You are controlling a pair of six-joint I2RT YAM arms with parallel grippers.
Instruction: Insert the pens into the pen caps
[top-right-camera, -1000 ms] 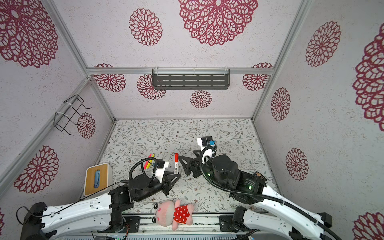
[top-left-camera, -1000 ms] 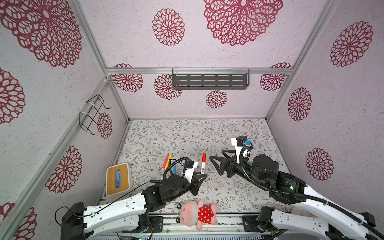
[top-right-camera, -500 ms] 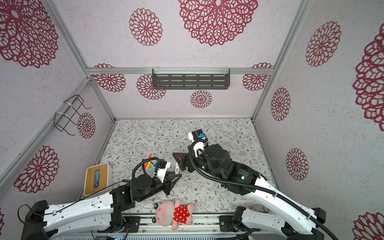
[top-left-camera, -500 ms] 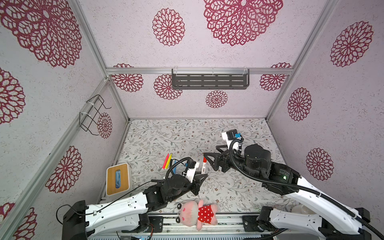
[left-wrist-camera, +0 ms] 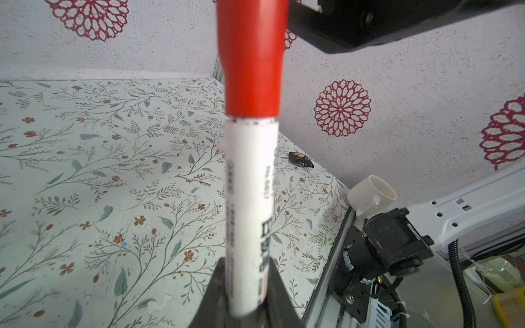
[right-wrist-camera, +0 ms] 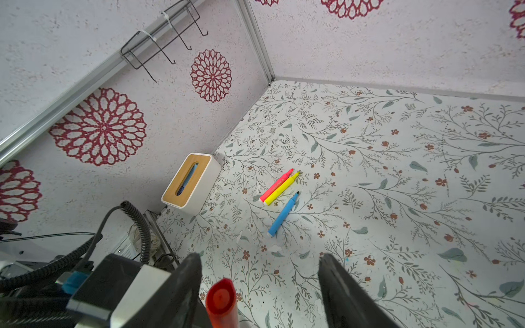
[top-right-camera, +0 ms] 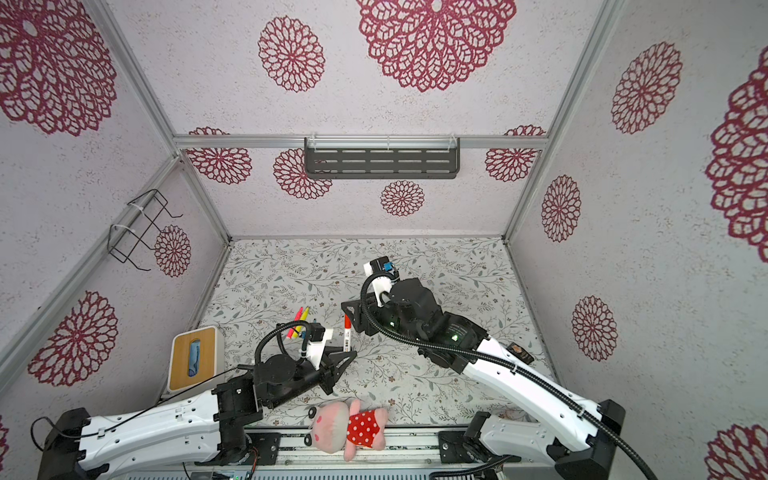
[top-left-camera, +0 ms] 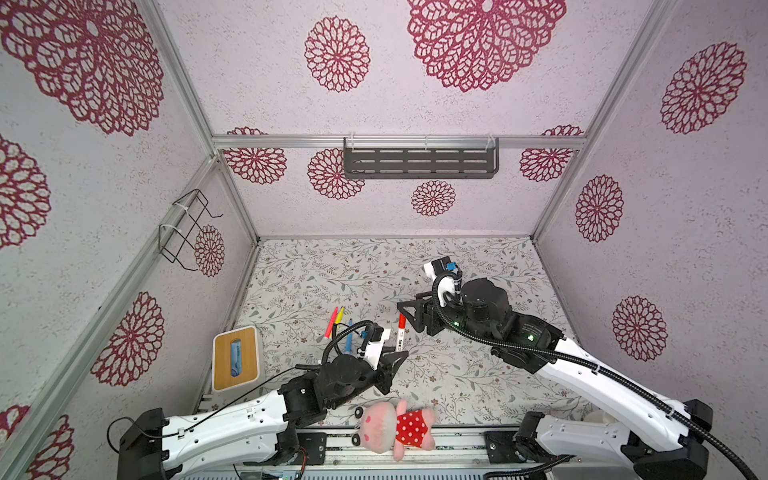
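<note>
In both top views the left gripper is clamped on the upright white pen, its red cap (already on) beside the right gripper; the left wrist view shows that grip low on the barrel; the right wrist view shows the right fingers apart, flanking the cap.

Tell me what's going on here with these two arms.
The left gripper is shut on the white pen and holds it upright. A red cap sits on the pen's top end. The right gripper is open, with its jaws on either side of that cap and not touching it. The pink pen, yellow pen and blue pen lie uncapped on the table. No other caps are in view.
</note>
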